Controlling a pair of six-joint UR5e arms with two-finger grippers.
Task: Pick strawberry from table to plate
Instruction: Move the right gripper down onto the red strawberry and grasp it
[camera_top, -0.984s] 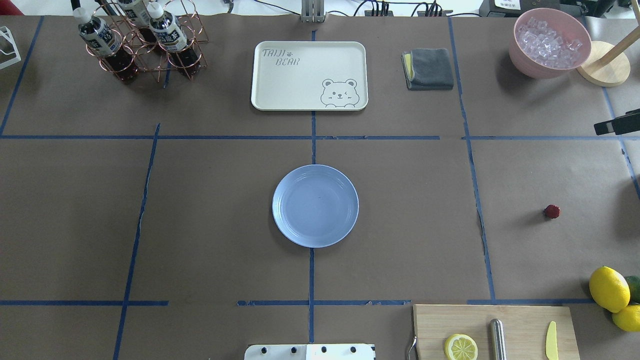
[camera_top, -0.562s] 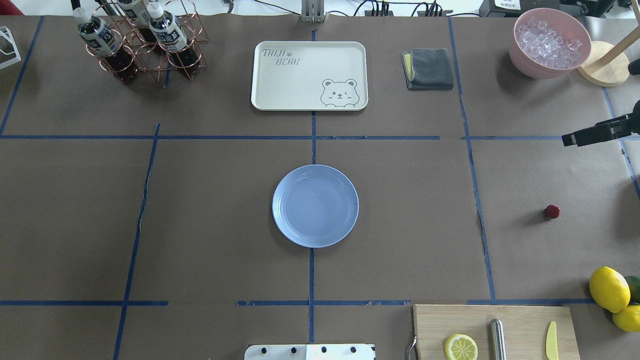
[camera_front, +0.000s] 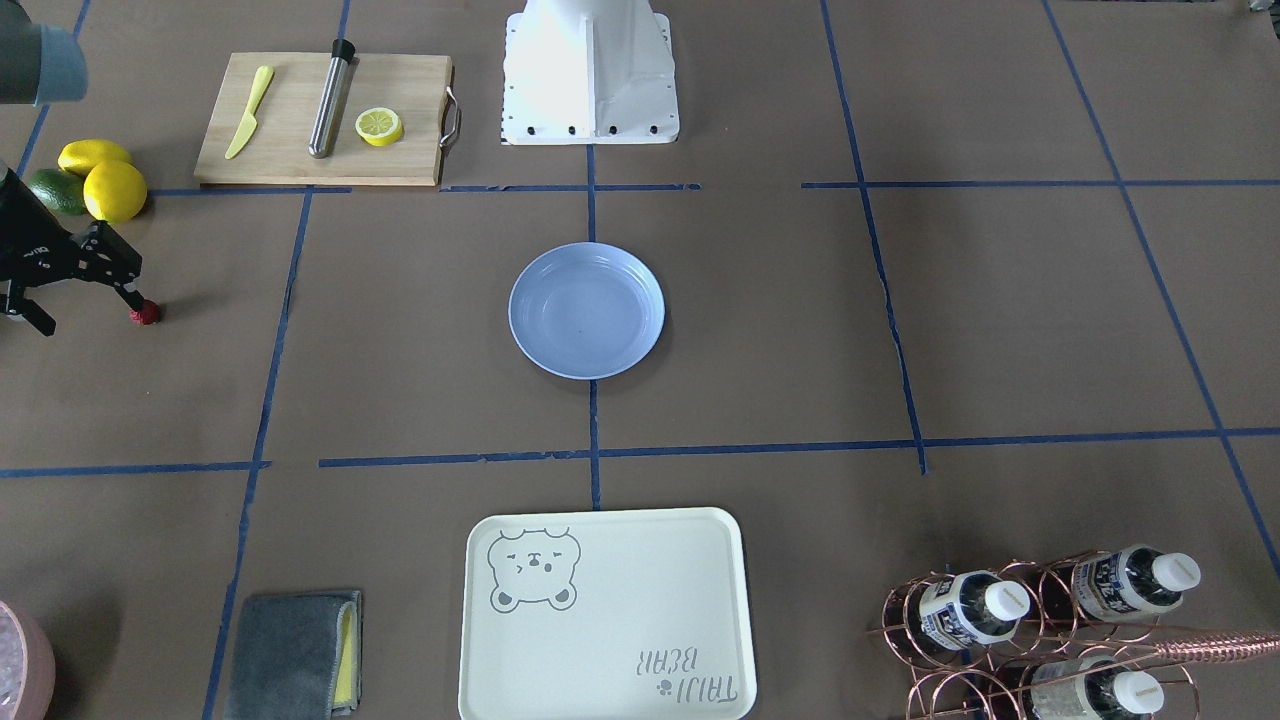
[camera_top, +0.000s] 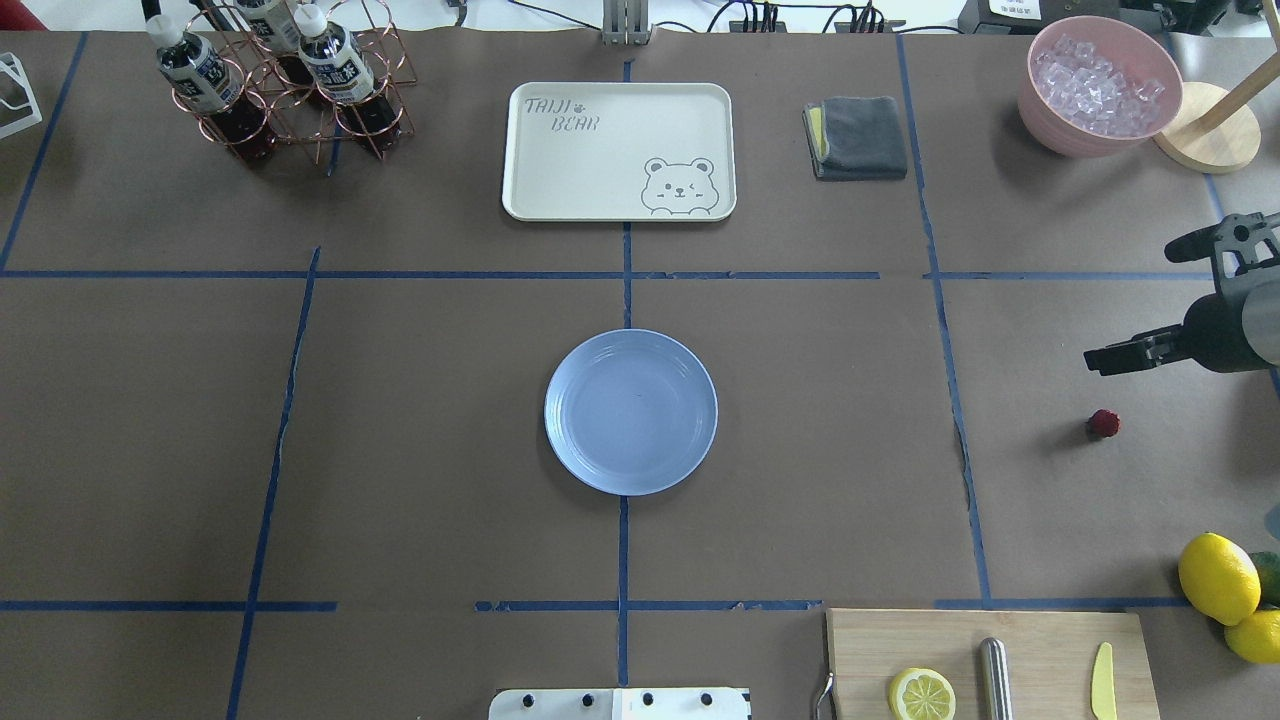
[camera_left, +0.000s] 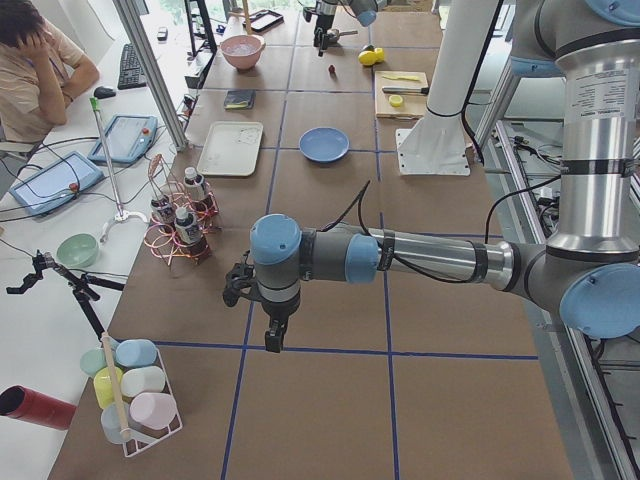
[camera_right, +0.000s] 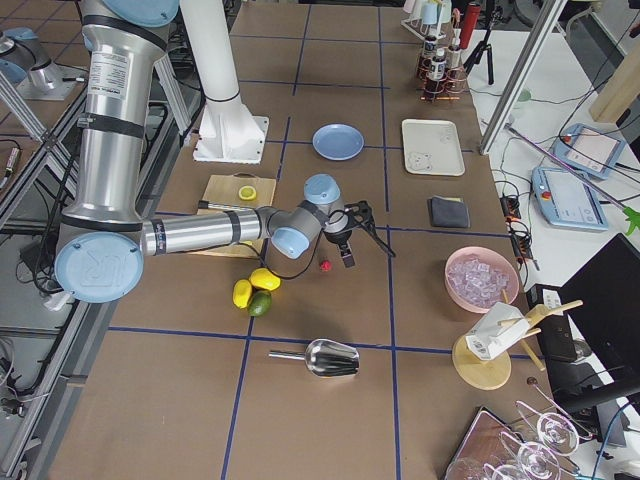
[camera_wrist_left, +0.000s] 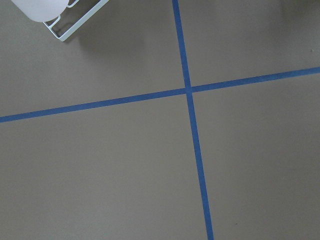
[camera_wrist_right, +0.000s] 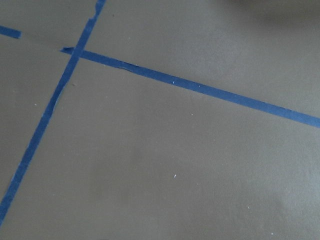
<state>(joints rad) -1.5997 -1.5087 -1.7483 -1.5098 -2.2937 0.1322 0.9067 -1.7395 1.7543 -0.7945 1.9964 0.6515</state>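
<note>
Small dark-red strawberry (camera_top: 1104, 423) on the bare brown counter (camera_top: 400, 450), far right of the overhead frame, well apart from the light-blue plate (camera_top: 630, 412) at frame centre. Right fingers (camera_top: 1125, 352) spread open, holding nothing, just above the berry in that frame and not touching it. Left fingers (camera_left: 273, 335) seen only in the side view, low over bare counter far from the fruit; open or closed impossible to tell. Main risk, by judgement: a tiny round berry, easy to nudge and send rolling with an off-centre descent of one fingertip; also easy to crush with too hard a squeeze, or to drop from too light a one on the long carry to the plate. Lemons (camera_top: 1218, 578) at lower right, near enough to be bumped on a wide approach. Plate empty. Cream bear tray (camera_top: 620, 150) at top centre empty. Pink bowl (camera_top: 1050, 125) at upper right full of clear ice cubes. Copper wire rack (camera_top: 300, 110) at upper left holding dark bottles.
</note>
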